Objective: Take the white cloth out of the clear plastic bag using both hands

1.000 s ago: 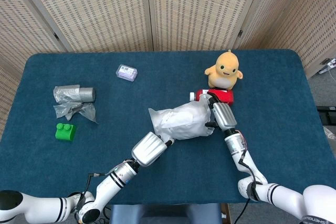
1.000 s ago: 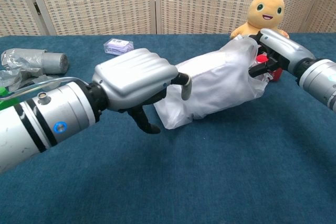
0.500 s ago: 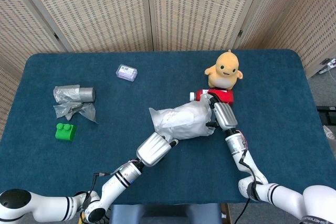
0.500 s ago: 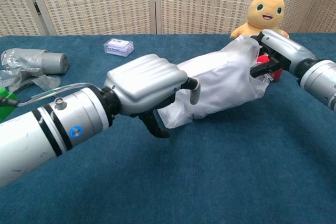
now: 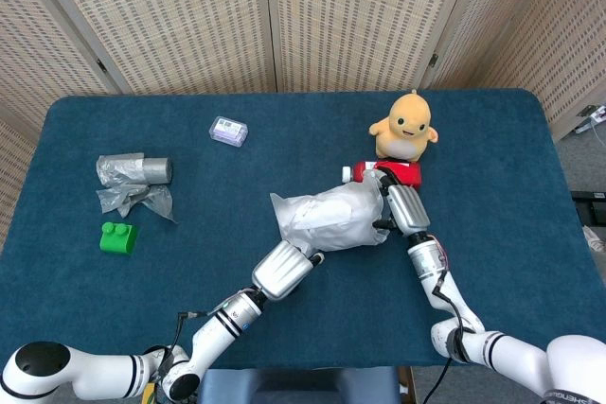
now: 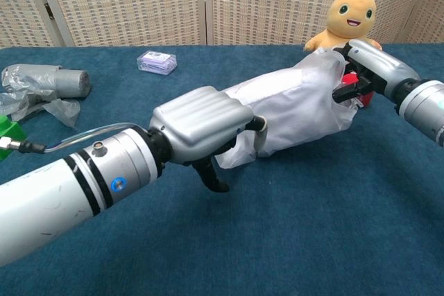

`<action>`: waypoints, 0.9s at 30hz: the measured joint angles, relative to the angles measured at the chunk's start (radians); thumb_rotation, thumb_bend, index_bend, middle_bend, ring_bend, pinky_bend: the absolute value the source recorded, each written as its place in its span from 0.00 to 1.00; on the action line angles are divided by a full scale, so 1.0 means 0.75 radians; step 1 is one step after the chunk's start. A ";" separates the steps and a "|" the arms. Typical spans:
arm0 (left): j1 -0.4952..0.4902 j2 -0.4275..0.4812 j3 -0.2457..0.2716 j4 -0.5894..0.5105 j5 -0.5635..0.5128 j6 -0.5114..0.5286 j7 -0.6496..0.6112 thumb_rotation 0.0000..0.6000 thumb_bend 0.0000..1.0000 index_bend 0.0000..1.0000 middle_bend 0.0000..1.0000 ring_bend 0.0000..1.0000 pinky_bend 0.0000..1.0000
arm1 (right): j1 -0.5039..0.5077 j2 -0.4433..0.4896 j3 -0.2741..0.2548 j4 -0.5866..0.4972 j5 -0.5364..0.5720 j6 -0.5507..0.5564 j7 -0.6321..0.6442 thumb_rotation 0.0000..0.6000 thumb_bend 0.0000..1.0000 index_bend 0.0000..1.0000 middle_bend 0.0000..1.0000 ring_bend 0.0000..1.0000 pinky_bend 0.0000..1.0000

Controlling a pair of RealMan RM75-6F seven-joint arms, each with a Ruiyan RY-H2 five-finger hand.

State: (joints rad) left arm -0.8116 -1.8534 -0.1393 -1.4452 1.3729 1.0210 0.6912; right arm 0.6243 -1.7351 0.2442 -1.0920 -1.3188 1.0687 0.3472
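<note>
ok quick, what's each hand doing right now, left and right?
Left hand: at the near end of the bag; grip cannot be told.
Right hand: holding the bag's far end.

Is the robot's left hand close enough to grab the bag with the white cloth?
Probably yes. The left hand is right at the near end of the bag, with its fingers at the plastic and nothing between them. The right hand holds the far end.
</note>
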 measured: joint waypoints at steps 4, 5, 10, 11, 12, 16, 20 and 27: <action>-0.005 -0.009 -0.003 0.024 -0.007 -0.004 -0.016 1.00 0.00 0.40 0.93 0.74 0.87 | 0.000 -0.003 0.000 0.004 0.000 -0.002 0.004 1.00 0.53 0.78 0.21 0.08 0.31; -0.006 -0.012 -0.004 0.030 -0.011 -0.004 -0.019 1.00 0.00 0.40 0.93 0.74 0.87 | 0.000 -0.004 0.000 0.006 0.000 -0.003 0.005 1.00 0.53 0.78 0.21 0.08 0.31; -0.014 -0.016 -0.006 0.051 -0.025 -0.017 -0.024 1.00 0.00 0.40 0.93 0.74 0.87 | -0.001 -0.009 -0.002 0.014 -0.001 -0.005 0.010 1.00 0.53 0.78 0.21 0.08 0.31; -0.016 -0.017 -0.008 0.053 -0.032 -0.022 -0.028 1.00 0.00 0.40 0.93 0.74 0.87 | -0.002 -0.010 -0.002 0.015 -0.001 -0.005 0.011 1.00 0.53 0.78 0.21 0.08 0.31; -0.018 -0.018 -0.009 0.055 -0.036 -0.024 -0.030 1.00 0.00 0.40 0.93 0.74 0.87 | -0.002 -0.010 -0.003 0.016 -0.001 -0.005 0.012 1.00 0.53 0.78 0.21 0.08 0.31; -0.024 -0.022 -0.014 0.061 -0.051 -0.032 -0.028 1.00 0.00 0.40 0.93 0.74 0.87 | -0.002 -0.013 -0.003 0.021 -0.002 -0.007 0.018 1.00 0.53 0.78 0.21 0.08 0.31; -0.025 -0.028 -0.024 0.067 -0.086 -0.035 -0.009 1.00 0.00 0.40 0.93 0.74 0.87 | -0.004 -0.014 -0.004 0.023 -0.004 -0.006 0.022 1.00 0.53 0.78 0.21 0.08 0.31; -0.020 -0.044 -0.034 0.085 -0.148 -0.025 0.025 1.00 0.00 0.42 0.94 0.74 0.88 | -0.009 -0.013 -0.006 0.028 -0.005 -0.006 0.031 1.00 0.53 0.78 0.21 0.08 0.31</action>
State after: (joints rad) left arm -0.8262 -1.8862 -0.1647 -1.3815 1.2622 1.0020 0.7097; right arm 0.6177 -1.7452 0.2398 -1.0712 -1.3228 1.0642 0.3700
